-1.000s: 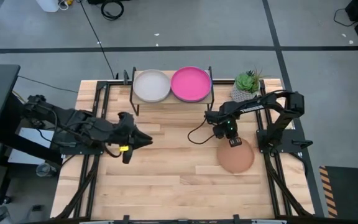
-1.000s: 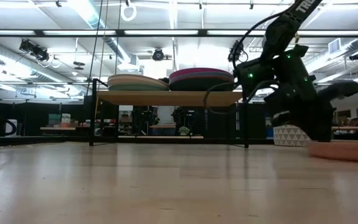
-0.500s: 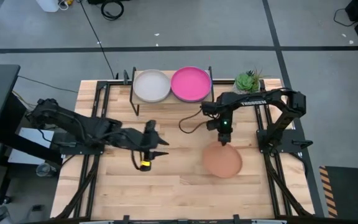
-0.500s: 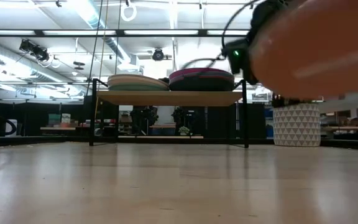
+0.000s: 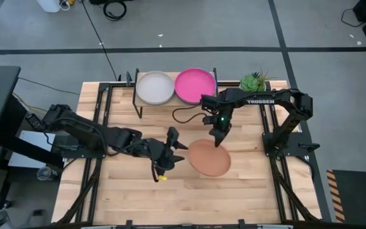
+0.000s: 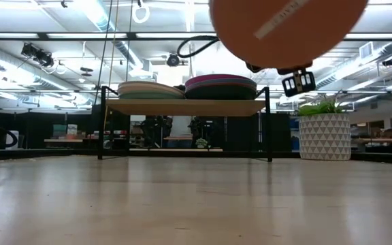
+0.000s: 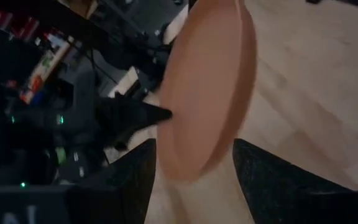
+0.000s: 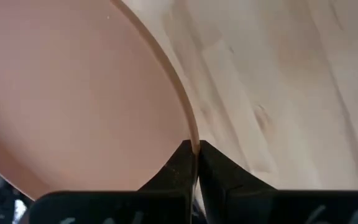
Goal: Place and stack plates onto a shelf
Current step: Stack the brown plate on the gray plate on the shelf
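Above the worktop's middle, the right gripper (image 5: 218, 141) pinches the tan plate (image 5: 209, 158) by its rim, while the left gripper (image 5: 178, 151), fingers spread and empty, faces the plate's opposite edge.

Tan plate (image 5: 209, 158) lifted off table — left gripper (image 5: 178, 151) approached.

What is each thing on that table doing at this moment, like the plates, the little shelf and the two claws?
tan plate: lifted off the table, pinched at its rim.
right gripper: shut on the tan plate's rim.
left gripper: open, beside the tan plate.
shelf: upright, carrying two stacks.
magenta plate: tops the right stack.
cream-white plate: tops the left stack.
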Tool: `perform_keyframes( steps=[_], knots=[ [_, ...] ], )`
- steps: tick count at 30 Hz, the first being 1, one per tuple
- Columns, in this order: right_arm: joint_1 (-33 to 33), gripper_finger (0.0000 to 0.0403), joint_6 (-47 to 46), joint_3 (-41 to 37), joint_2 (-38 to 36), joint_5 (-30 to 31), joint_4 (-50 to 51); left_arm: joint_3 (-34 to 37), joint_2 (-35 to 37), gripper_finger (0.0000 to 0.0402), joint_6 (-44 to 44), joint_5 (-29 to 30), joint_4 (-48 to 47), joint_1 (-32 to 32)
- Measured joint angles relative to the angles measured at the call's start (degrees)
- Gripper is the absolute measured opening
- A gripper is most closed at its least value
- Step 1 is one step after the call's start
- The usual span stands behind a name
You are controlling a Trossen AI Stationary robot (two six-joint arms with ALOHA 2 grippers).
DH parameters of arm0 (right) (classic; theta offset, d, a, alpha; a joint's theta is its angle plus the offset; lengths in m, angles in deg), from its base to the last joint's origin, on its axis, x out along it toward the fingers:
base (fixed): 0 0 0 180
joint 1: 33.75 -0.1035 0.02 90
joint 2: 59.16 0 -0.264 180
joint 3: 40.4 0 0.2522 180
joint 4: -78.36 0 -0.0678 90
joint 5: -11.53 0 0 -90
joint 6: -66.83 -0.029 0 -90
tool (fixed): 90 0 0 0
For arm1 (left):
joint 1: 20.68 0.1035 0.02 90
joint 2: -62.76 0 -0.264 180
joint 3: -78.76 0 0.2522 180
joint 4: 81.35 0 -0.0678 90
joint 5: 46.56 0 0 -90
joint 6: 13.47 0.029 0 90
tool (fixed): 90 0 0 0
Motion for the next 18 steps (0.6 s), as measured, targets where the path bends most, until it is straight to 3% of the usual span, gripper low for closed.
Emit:
perform_keyframes(
  steps=[12, 18],
  knots=[
    [-0.95, 0.0019, -10.22, 0.00, 0.00, -4.86, -10.85, 0.04, -3.12, 0.0212, 5.68, 1.13, 0.71, 0.80],
    [-0.98, 0.0020, -14.86, 0.00, 0.00, -7.21, -16.99, 0.02, -3.06, 0.0160, 7.56, 1.42, 1.98, 0.78]
  ],
)
